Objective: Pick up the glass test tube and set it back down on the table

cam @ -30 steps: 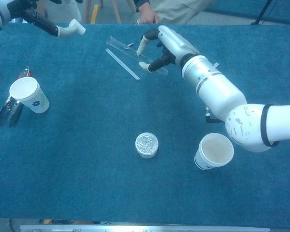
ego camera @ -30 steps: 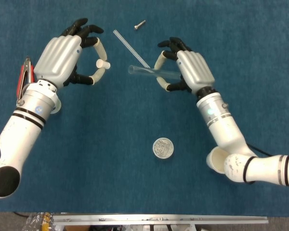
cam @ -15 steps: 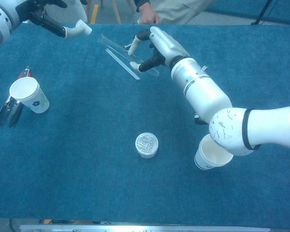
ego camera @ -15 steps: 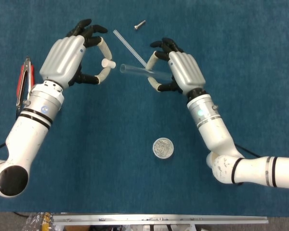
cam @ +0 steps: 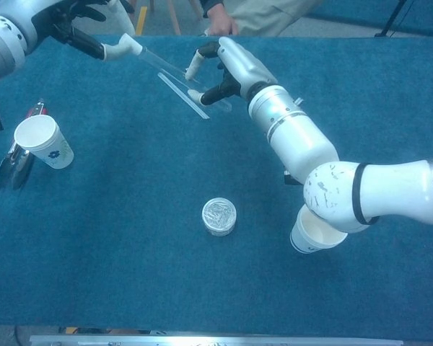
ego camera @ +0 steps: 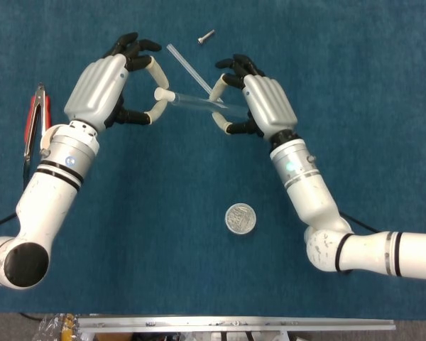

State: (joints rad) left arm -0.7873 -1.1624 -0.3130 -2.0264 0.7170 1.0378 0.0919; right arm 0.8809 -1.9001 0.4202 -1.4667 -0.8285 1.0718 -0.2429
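- Right hand (ego camera: pixel 264 105): silver back, black and cream fingers, pinching the glass test tube (ego camera: pixel 199 104) near its middle; the tube is lifted clear of the table (ego camera: pixel 355 64).
- Left hand (ego camera: pixel 106 89): fingers curled, holding a white stopper at the tube's left end.
- Key relation: the tube's long axis runs roughly left to right between the two hands, sloping slightly down toward the right hand, which carries it. Setting it down probably falls to the right hand.
- Tube: clear, smooth, slim cylinder, hard to see against the cloth.
- Plastic strip (ego camera: pixel 192 71): thin, clear, lying flat on the table just under the tube and crossing it at an angle.
- Table: blue, felt-like cover.
- Farther out: a small screw (ego camera: pixel 206 35), a round tin (ego camera: pixel 240 218), red-handled pliers (ego camera: pixel 34 117), two paper cups (cam: pixel 43 140).
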